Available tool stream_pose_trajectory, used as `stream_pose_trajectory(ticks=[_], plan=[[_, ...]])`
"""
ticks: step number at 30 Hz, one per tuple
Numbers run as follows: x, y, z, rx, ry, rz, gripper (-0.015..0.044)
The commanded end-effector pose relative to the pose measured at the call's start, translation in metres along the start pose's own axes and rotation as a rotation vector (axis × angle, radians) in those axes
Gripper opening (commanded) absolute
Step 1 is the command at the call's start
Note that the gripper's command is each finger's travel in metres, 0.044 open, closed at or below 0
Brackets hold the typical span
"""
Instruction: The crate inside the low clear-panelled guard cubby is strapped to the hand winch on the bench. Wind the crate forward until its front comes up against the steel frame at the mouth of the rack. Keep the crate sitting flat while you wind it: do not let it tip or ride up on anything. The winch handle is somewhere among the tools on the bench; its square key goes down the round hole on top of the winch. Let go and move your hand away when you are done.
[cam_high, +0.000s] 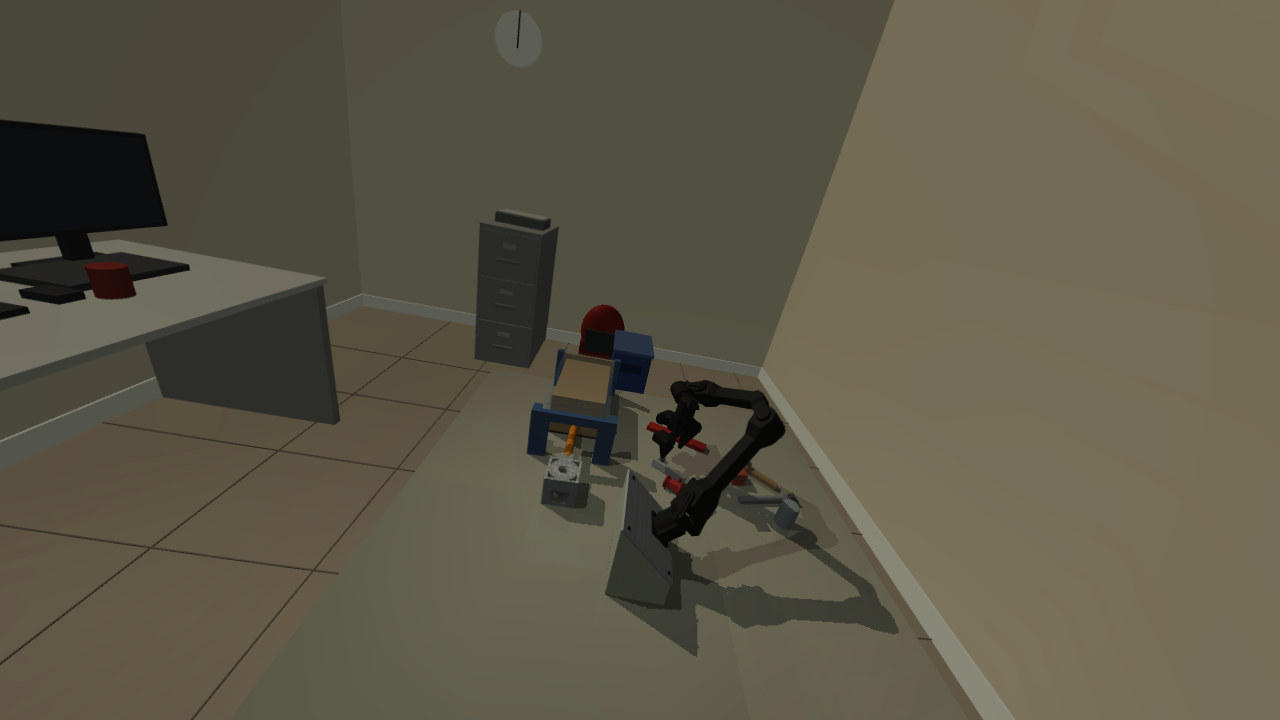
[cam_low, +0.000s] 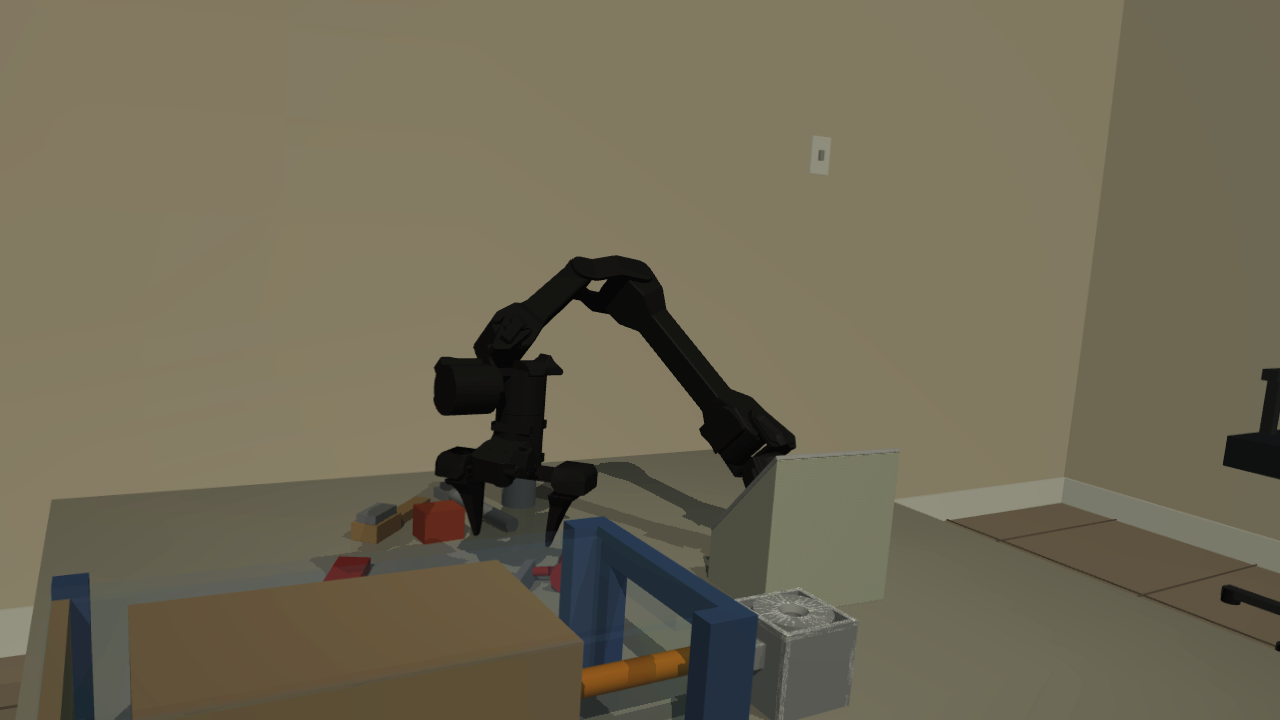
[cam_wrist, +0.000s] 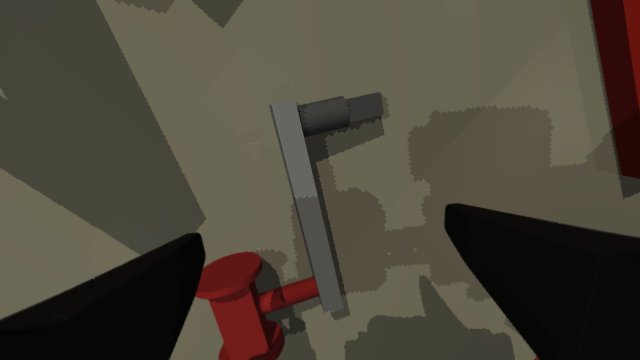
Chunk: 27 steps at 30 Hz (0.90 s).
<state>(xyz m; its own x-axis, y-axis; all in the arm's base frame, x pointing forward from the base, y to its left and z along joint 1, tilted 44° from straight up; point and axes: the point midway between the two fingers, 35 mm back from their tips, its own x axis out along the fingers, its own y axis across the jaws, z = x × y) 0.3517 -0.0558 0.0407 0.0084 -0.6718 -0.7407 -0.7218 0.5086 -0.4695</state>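
The winch handle lies on its side on the bench, with a grey arm (cam_wrist: 300, 160) (cam_high: 665, 468), a dark square key (cam_wrist: 366, 107) and a red spool-shaped grip (cam_wrist: 239, 320) (cam_high: 672, 484). My gripper (cam_wrist: 326, 230) (cam_low: 512, 539) is open and empty, pointing down above the handle; the arm lies between the fingertips in the wrist view and the left finger partly covers the grip's edge. The crate (cam_high: 581, 380) (cam_low: 340, 617) sits flat in the cubby, back from the blue frame (cam_high: 572, 414) (cam_low: 660, 570). An orange strap (cam_high: 571, 438) (cam_low: 635, 671) runs to the winch (cam_high: 564, 492) (cam_low: 816, 662), whose top hole is empty.
A red bar (cam_high: 677, 437) (cam_wrist: 606, 75) lies on the gripper's far side. A red block (cam_low: 438, 522), a wood-handled tool (cam_high: 763, 478) and a grey cylinder (cam_high: 786, 513) are nearer the wall. A blue box (cam_high: 633, 362) stands beside the cubby.
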Motion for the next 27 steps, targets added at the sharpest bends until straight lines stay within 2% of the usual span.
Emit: stream_pose_trajectory(ticks=[1, 9, 19, 27], plan=[[0.009, 0.005, -0.009, -0.121, 0.049, 0.005, 0.0440], [0.010, 0.005, -0.009, -0.121, 0.049, 0.005, 0.0440], [0.051, 0.007, -0.016, -0.121, 0.050, 0.004, 0.0440], [0.058, 0.007, -0.016, -0.121, 0.051, 0.003, 0.0440]])
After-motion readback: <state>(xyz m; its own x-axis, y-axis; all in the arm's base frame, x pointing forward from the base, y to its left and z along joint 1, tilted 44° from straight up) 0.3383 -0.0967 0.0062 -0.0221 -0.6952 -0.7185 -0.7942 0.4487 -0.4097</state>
